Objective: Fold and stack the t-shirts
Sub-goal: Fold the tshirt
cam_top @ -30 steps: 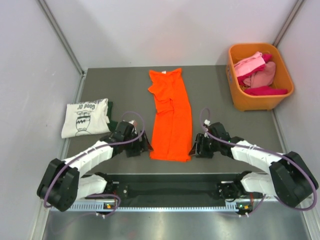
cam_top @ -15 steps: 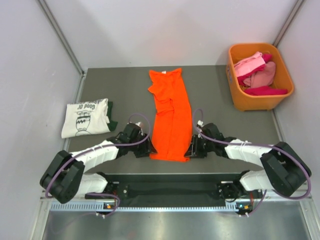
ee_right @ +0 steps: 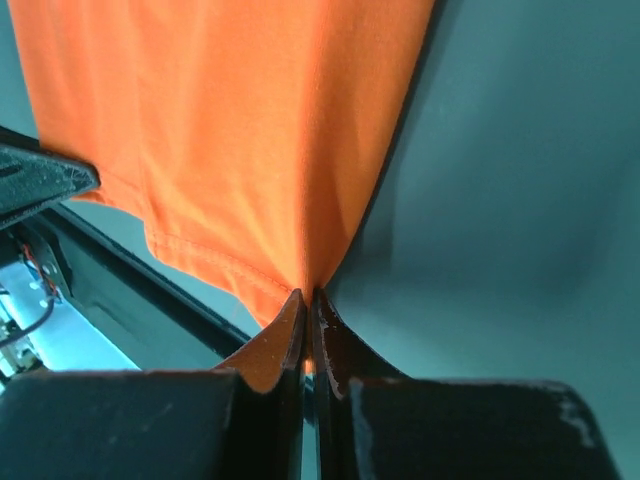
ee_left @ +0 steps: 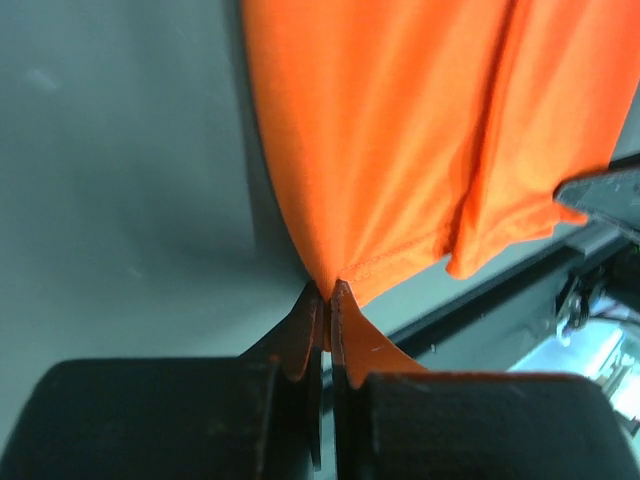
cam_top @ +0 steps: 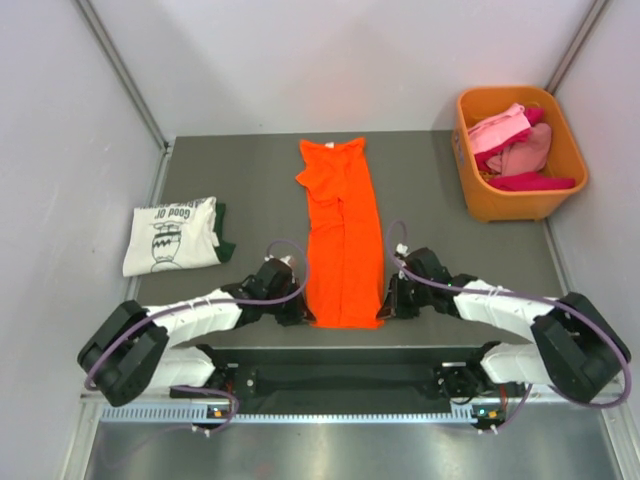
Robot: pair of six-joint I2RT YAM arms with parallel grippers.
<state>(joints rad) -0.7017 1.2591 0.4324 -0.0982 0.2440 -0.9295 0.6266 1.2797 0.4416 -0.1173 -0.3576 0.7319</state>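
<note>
A bright orange t-shirt (cam_top: 341, 235) lies folded into a long strip down the middle of the table, collar end far from me. My left gripper (cam_top: 305, 316) is shut on its near left corner, where the cloth (ee_left: 400, 150) bunches into the fingertips (ee_left: 310, 305). My right gripper (cam_top: 385, 302) is shut on the near right corner, the orange t-shirt (ee_right: 230, 130) pinched between its fingertips (ee_right: 322, 305). A folded white t-shirt (cam_top: 172, 235) with black print lies at the left. More t-shirts (cam_top: 512, 145), pink and magenta, are heaped in the bin.
An orange plastic bin (cam_top: 555, 200) stands at the back right corner. A dark green cloth (cam_top: 222, 232) peeks out beside the white shirt. The black rail (cam_top: 340, 370) of the arm bases runs along the near edge. Grey walls close in both sides.
Both grippers moved inward to the orange shirt's near corners and closed on them. The near hem has drawn in slightly narrower between them.
</note>
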